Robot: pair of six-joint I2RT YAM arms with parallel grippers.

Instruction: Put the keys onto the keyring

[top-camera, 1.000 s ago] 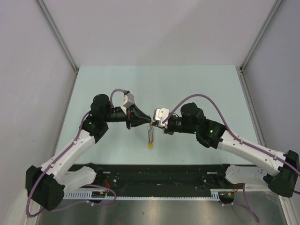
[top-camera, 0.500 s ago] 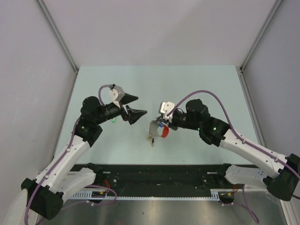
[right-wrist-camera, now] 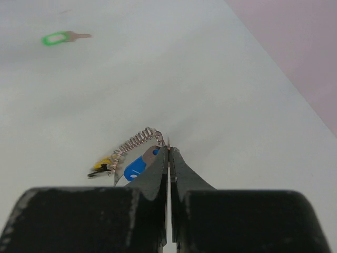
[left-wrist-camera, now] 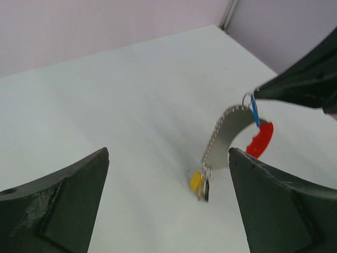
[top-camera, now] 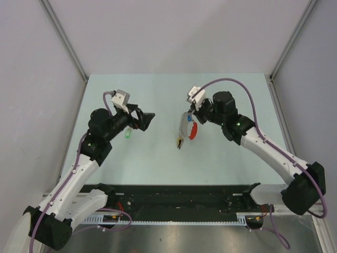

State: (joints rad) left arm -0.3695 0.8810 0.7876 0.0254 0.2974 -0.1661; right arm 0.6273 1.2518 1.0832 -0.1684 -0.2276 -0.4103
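I am pinching the keyring point(top-camera: 185, 129) in the right pincer point(right-wrist-camera: 168, 153), blue key point(right-wrist-camera: 136, 167) apparently on it; left pincer point(top-camera: 145, 120) is gaping, empty; next, I judge, going low for the flat-lying green key point(top-camera: 127, 135).

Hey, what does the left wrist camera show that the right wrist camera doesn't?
Only the left wrist view: the curved red piece of the bunch, just above the right finger of the open left gripper. Only the right wrist view: the green key lying loose on the table. Both: the keyring held by the shut right gripper, its yellow-capped key lowest.
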